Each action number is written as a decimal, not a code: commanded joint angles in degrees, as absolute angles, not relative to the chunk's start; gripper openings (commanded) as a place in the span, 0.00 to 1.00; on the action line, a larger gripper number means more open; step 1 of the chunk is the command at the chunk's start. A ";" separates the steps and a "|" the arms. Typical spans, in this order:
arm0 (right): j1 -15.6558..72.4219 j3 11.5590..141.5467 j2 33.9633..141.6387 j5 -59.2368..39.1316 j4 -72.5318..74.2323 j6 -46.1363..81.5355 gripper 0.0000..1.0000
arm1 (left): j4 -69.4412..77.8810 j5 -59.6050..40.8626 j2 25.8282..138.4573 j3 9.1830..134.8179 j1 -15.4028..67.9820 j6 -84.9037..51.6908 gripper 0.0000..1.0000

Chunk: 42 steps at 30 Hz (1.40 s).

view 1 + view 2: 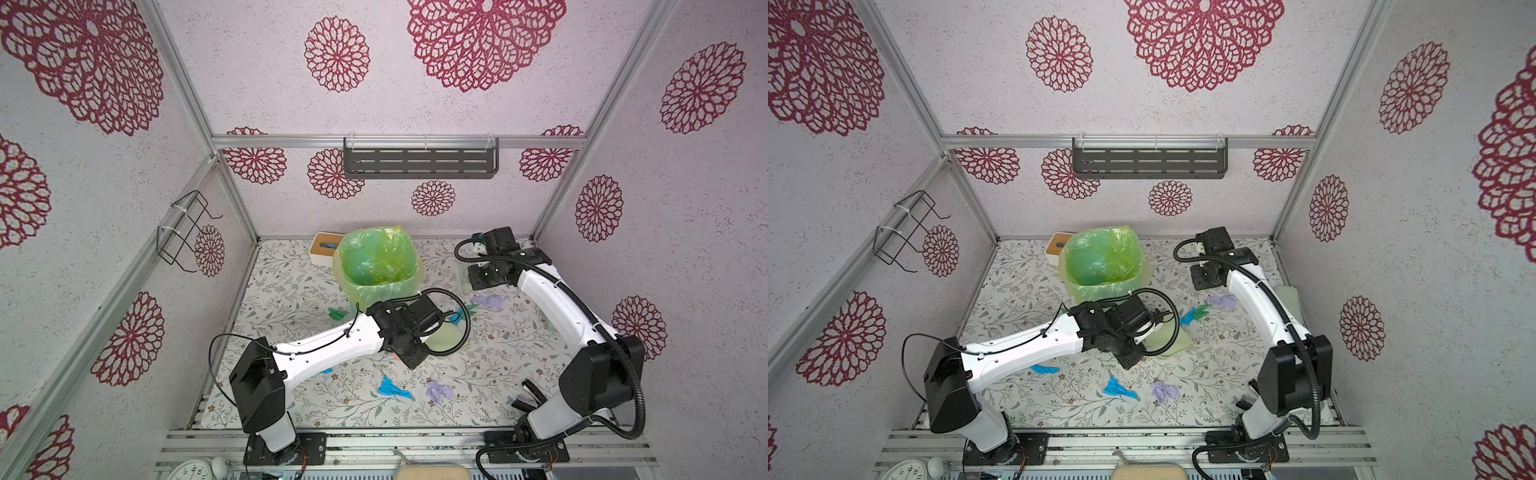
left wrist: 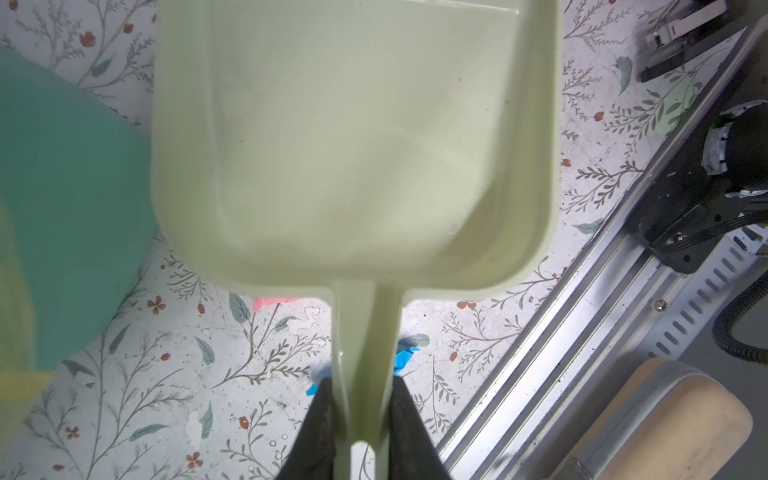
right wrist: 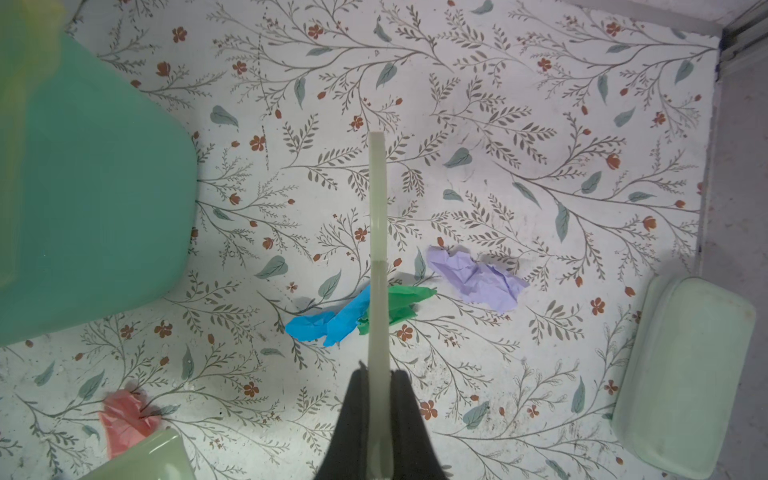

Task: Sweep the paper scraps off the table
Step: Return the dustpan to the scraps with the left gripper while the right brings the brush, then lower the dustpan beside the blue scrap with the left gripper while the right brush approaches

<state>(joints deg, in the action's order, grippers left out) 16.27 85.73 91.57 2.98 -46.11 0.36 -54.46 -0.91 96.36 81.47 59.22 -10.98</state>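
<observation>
Presently, the left gripper (image 2: 361, 388) is pinching the narrow handle of a pale green plastic dustpan (image 2: 353, 145). It holds the dustpan over the table (image 1: 286, 291), a white surface printed with leafy vines, close to a green bin with a yellow-green liner (image 1: 376, 257). The right gripper (image 3: 377, 374) is pressed together on a thin pale flat strip (image 3: 377, 199); which tool this is I cannot tell.

The paper scraps (image 1: 392, 388) lie scattered on the table. In the right wrist view, a crumpled blue scrap (image 3: 328, 324) touches a green scrap (image 3: 409, 301). A lilac scrap (image 3: 473, 278) lies just beside them, and a pink scrap (image 3: 124, 415) is near the bin. In both top views, a second lilac scrap (image 1: 438, 390) lies near the front rail, between the arms.
</observation>
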 commanded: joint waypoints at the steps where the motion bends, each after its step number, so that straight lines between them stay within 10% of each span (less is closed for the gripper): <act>1: 17.50 85.70 93.11 4.42 -43.42 -2.58 0.00 | -52.37 -3.10 98.21 79.50 58.58 -11.49 0.07; 42: 24.35 84.31 95.77 15.66 -53.18 -3.65 0.00 | -55.67 -4.66 108.59 84.84 53.26 -6.33 0.08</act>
